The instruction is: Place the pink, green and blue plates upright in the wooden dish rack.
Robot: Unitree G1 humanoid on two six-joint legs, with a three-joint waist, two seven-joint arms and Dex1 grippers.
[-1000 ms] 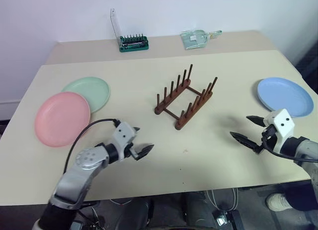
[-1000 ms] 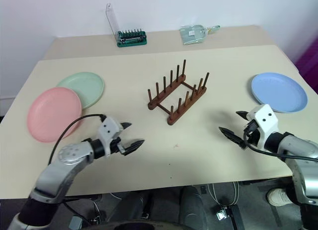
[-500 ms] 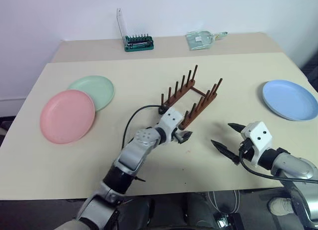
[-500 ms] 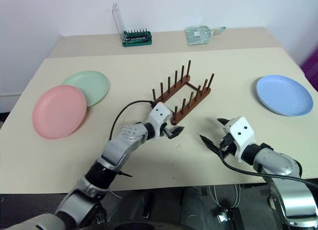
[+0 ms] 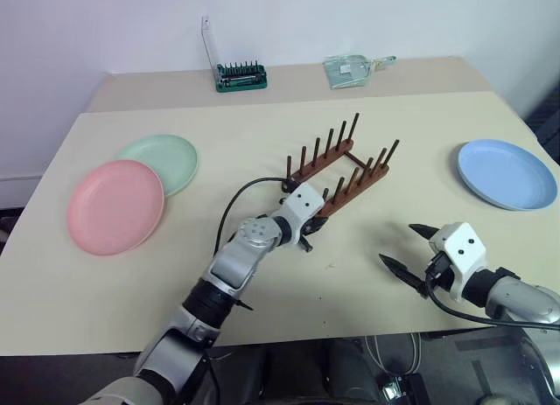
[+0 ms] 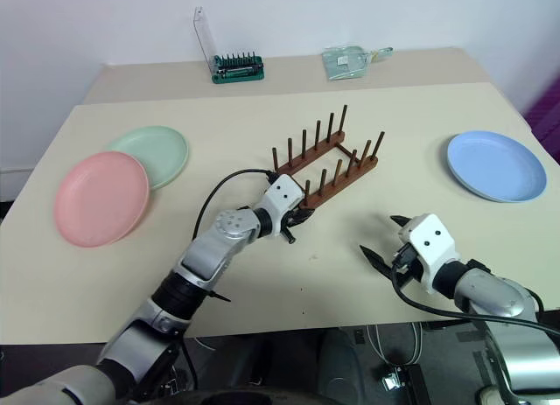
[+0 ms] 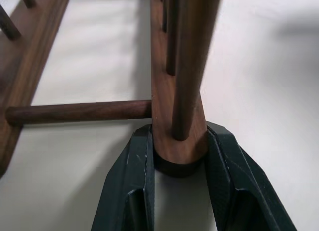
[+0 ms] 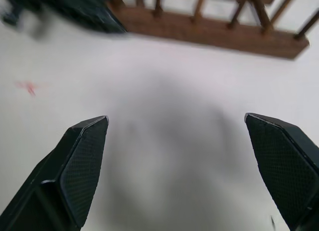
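Note:
The wooden dish rack [image 5: 346, 169] stands mid-table, its pegs upright and bare. My left gripper [image 5: 308, 230] is shut on the near end of the rack's front rail; in the left wrist view both fingers [image 7: 134, 166] clamp the rail end [image 7: 177, 141]. The pink plate [image 5: 115, 205] lies flat at the left, and the green plate [image 5: 162, 158] sits just behind it, partly under its rim. Far right, the blue plate [image 5: 506, 173] lies flat. My right gripper [image 5: 398, 244] hovers open and empty over the table's front right, short of the rack.
A green screwdriver-bit holder [image 5: 239, 75] with a raised clear lid and a clear plastic packet [image 5: 354, 68] sit on the back table. The table's front edge [image 5: 350, 322] runs close under both arms. Bare tabletop lies between the rack and the blue plate.
My left gripper swung from the front left to the rack and shut on its rail end. The rack has turned slightly. The right gripper moved a little left and toward the table's front edge, staying open.

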